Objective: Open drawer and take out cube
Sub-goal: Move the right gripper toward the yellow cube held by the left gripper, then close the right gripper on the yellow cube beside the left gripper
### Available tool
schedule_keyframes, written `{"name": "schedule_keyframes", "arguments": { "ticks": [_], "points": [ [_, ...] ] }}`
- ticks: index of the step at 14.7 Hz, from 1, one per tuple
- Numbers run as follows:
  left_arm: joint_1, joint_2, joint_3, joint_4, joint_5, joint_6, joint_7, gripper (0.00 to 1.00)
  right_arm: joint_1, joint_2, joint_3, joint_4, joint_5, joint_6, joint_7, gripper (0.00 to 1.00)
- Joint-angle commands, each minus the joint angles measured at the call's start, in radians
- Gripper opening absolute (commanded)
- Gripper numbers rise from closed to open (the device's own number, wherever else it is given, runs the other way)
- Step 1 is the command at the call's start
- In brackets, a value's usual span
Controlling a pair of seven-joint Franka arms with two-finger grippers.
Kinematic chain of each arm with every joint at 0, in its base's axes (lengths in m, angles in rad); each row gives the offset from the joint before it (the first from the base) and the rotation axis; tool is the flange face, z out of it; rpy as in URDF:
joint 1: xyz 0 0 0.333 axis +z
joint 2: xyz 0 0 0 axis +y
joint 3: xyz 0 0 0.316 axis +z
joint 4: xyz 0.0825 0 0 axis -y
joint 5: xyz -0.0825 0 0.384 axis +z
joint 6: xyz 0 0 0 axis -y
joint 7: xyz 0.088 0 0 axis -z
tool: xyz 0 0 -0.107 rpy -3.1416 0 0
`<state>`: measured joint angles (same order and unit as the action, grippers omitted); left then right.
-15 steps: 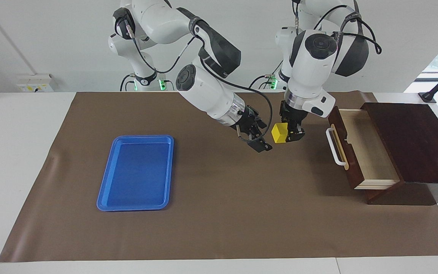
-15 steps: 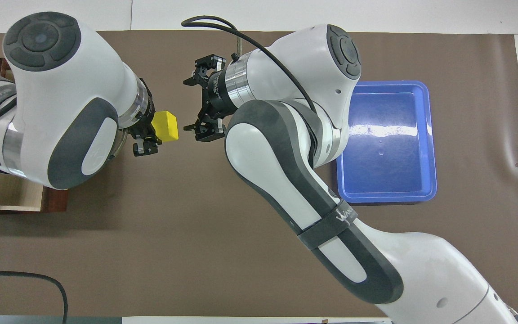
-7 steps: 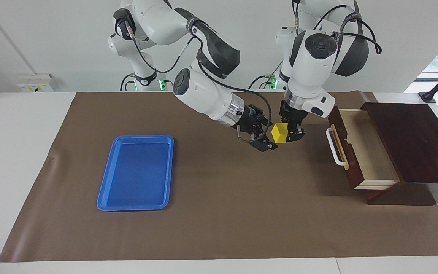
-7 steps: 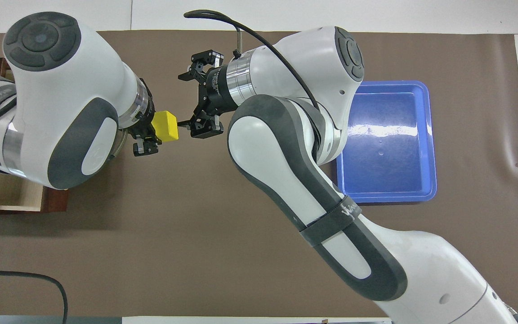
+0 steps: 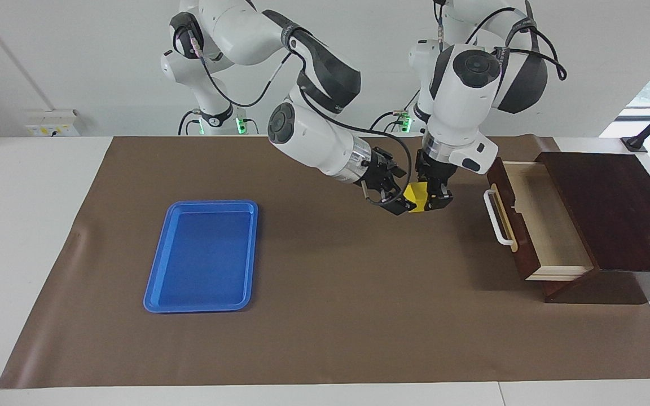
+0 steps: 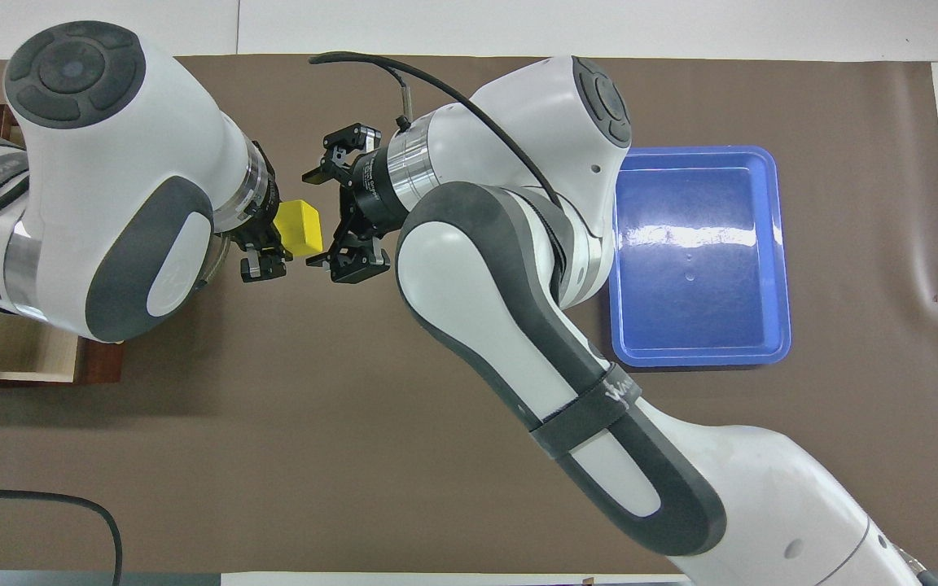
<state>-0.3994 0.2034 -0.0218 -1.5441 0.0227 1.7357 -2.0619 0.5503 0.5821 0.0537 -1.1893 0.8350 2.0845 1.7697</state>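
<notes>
Drawer stands pulled out of its dark wooden box at the left arm's end of the table; pale interior looks empty, cube already out. Cube is clamped in the left gripper, raised over the brown mat just in front of the drawer's white handle. Change over the last second: the right gripper, jaws spread wide, has closed in on the cube from the blue tray side; 1 s ago it stood clearly apart, now its 2 fingers bracket the cube's free end. Contact between fingers and cube is uncertain, since the lower finger overlaps the cube in the facing view. Left gripper has not shifted. Judgement: this is a mid-air handover, with the right gripper's closing the step still due and the tray the probable destination.
</notes>
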Motion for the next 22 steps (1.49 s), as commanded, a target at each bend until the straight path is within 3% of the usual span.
{"name": "schedule_keyframes", "arguments": {
  "ticks": [1, 13, 17, 18, 19, 21, 22],
  "points": [
    [0.007, -0.010, 0.002, -0.014, -0.015, 0.019, -0.007, 0.13, 0.010, -0.005, -0.002, -0.016, 0.024, 0.005, -0.016, 0.97],
    [0.008, -0.010, 0.003, -0.016, -0.015, 0.021, -0.006, 0.14, 0.028, 0.027, -0.003, -0.020, 0.012, 0.048, -0.018, 0.96],
    [0.008, -0.010, 0.002, -0.014, -0.015, 0.021, -0.007, 0.14, 0.028, 0.027, -0.003, -0.020, 0.013, 0.052, -0.016, 0.91],
    [0.008, -0.010, 0.002, -0.014, -0.015, 0.021, -0.007, 0.14, 0.028, 0.027, -0.003, -0.020, 0.018, 0.052, -0.016, 0.80],
    [0.010, -0.010, 0.002, -0.014, -0.015, 0.021, -0.007, 0.14, 0.028, 0.027, -0.003, -0.020, 0.018, 0.054, -0.016, 0.62],
    [0.010, -0.010, 0.003, -0.016, -0.015, 0.019, -0.007, 0.14, 0.030, 0.027, -0.003, -0.020, 0.022, 0.078, -0.019, 0.11],
    [0.010, -0.010, 0.003, -0.016, -0.015, 0.021, -0.006, 0.14, 0.034, 0.027, -0.003, -0.020, 0.023, 0.098, -0.021, 0.00]
  ]
}}
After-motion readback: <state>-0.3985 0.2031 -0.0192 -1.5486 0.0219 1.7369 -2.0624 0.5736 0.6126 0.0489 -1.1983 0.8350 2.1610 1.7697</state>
